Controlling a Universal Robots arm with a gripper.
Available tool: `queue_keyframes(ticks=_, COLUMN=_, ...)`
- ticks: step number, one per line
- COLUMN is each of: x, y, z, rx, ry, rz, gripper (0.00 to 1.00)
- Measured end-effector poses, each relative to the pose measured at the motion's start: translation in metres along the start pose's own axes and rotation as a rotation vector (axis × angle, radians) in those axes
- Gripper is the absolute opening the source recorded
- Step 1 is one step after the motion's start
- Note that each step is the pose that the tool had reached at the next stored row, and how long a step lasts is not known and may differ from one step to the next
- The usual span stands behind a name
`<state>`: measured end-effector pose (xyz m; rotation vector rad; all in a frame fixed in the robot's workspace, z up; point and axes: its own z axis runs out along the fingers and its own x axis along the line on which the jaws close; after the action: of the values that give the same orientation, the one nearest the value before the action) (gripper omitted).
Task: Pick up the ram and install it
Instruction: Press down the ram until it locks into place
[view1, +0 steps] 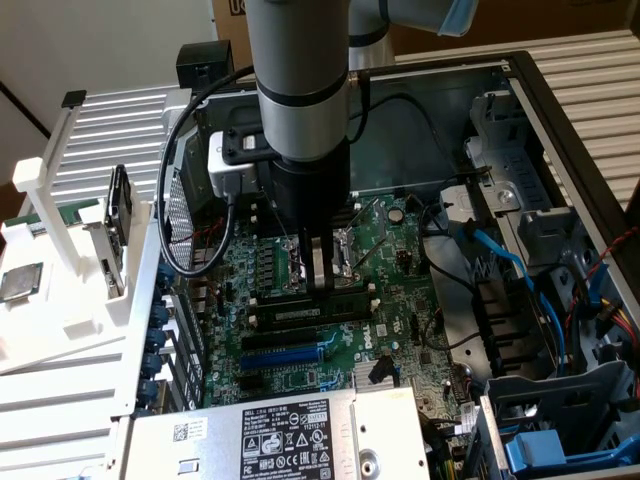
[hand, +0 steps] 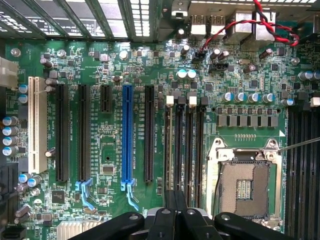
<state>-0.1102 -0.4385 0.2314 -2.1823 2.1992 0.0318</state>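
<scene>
RAM stick (view1: 315, 310), the long thin green board with dark chips and a pale label, lies lengthwise in a black plastic memory slot (hand: 178, 150) on the green motherboard (view1: 300, 350), directly under my fingertips. Gripper (view1: 320, 283) is fully closed, tips touching or just above the stick's top edge near its middle; I can't tell whether they pinch it or only bear on it. I read this as the seating stage: push straight down, keep the board upright in the slot, keep load even along its length so both ends go home together. Open silver processor socket (hand: 245, 185) sits just beside the fingers.
</scene>
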Motion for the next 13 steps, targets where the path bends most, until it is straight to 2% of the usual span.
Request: queue_keyframes(ticks=13, x=0.0002, y=0.0, z=-0.0001, rx=0.0001, ry=0.0014, rz=0.0, gripper=0.1)
